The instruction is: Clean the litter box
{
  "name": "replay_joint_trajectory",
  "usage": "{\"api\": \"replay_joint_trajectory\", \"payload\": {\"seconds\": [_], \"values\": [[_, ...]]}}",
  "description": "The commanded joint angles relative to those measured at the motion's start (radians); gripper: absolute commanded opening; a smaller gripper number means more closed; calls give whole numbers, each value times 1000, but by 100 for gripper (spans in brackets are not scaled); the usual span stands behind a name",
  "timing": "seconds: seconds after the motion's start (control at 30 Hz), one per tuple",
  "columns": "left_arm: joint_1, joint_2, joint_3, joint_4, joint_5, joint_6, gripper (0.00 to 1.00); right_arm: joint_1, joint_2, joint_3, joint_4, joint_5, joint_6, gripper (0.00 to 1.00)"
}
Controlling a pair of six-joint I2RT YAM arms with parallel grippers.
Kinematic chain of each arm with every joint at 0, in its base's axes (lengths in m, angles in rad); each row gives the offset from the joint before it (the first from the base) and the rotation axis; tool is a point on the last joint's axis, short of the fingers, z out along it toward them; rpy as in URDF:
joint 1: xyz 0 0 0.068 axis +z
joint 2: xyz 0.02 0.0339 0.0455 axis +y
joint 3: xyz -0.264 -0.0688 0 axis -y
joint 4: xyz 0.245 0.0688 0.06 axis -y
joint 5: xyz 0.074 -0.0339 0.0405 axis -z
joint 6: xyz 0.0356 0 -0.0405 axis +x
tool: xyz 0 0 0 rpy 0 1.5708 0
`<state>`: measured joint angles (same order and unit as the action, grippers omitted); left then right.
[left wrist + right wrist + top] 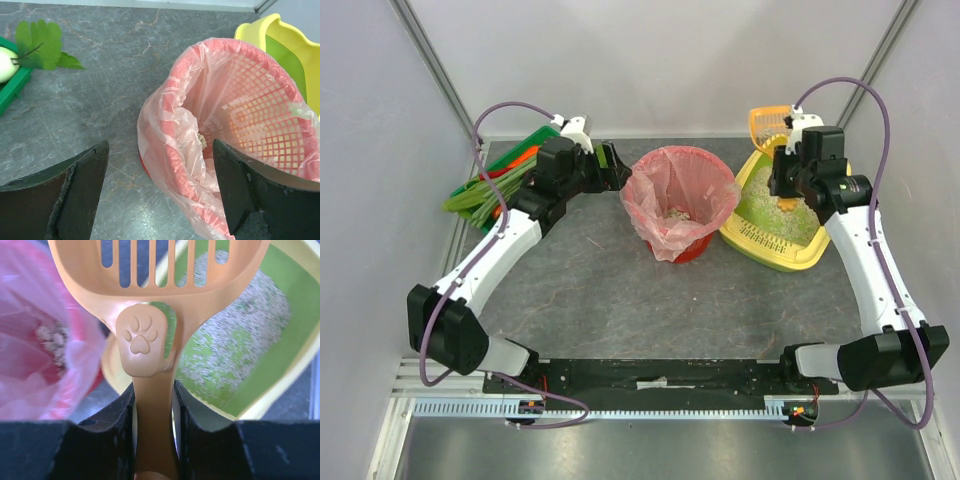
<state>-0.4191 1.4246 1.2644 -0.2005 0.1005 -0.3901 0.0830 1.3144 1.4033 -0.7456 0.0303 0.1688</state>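
The yellow litter box (772,250), lime-green inside with pale grainy litter (760,205), sits at the right of the table. It also shows in the right wrist view (295,375) and the left wrist view (260,31). My right gripper (783,180) (153,390) is shut on the handle of an orange slotted scoop (767,122) (160,270), held above the box's far end. No clumps show in the scoop. My left gripper (616,165) (160,200) is open and empty, just left of the red basket.
A red basket lined with a pink bag (680,200) (240,115) stands between the arms, with a few clumps at its bottom. A green tray with vegetables (500,180) lies at the far left. Grey walls close in the back and sides.
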Motion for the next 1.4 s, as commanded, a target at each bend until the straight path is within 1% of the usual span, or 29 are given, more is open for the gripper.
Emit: {"api": "replay_joint_trajectory", "payload": {"seconds": [0.0, 0.2, 0.33, 0.43, 0.47, 0.53, 0.6, 0.67, 0.77, 0.8, 0.97, 1.07, 1.2, 1.27, 1.37], "values": [[22, -59, -8, 33, -59, 10, 90, 88, -24, 88, -15, -56, 55, 0], [36, -47, 50, 10, -61, 23, 90, 233, 20, 144, -46, -75, 100, 0], [63, -64, 44, -33, -65, 59, 90, 320, 48, 169, -78, -90, 117, 0], [92, -88, 32, -63, -59, 68, 91, 357, 72, 166, -90, -150, 150, 0], [98, -99, 29, -74, -56, 72, 91, 366, 83, 166, -89, -192, 178, 0], [114, -110, 33, -100, -54, 97, 91, 374, 94, 172, -80, -245, 216, 0], [123, -125, 24, -108, -71, 112, 91, 379, 118, 187, -81, -332, 288, 0], [129, -127, 12, -100, -85, 99, 91, 380, 124, 189, -81, -413, 349, 0], [138, -116, 21, -89, -70, 59, 91, 380, 121, 186, -81, -489, 388, 0], [137, -106, 27, -89, -67, 48, 91, 380, 123, 180, -90, -535, 405, 0], [138, -70, 62, -86, -55, 40, 91, 379, 98, 141, -98, -589, 463, 0], [138, -65, 61, -88, -47, 42, 91, 380, 88, 125, -100, -629, 527, 0], [138, -65, 69, -106, -48, 86, 91, 380, 74, 85, -77, -656, 607, 0], [138, -72, 75, -114, -74, 108, 91, 376, 69, 65, -60, -676, 652, 0], [138, -82, 69, -112, -97, 148, 91, 360, 59, 13, 1, -728, 731, 0]]}}
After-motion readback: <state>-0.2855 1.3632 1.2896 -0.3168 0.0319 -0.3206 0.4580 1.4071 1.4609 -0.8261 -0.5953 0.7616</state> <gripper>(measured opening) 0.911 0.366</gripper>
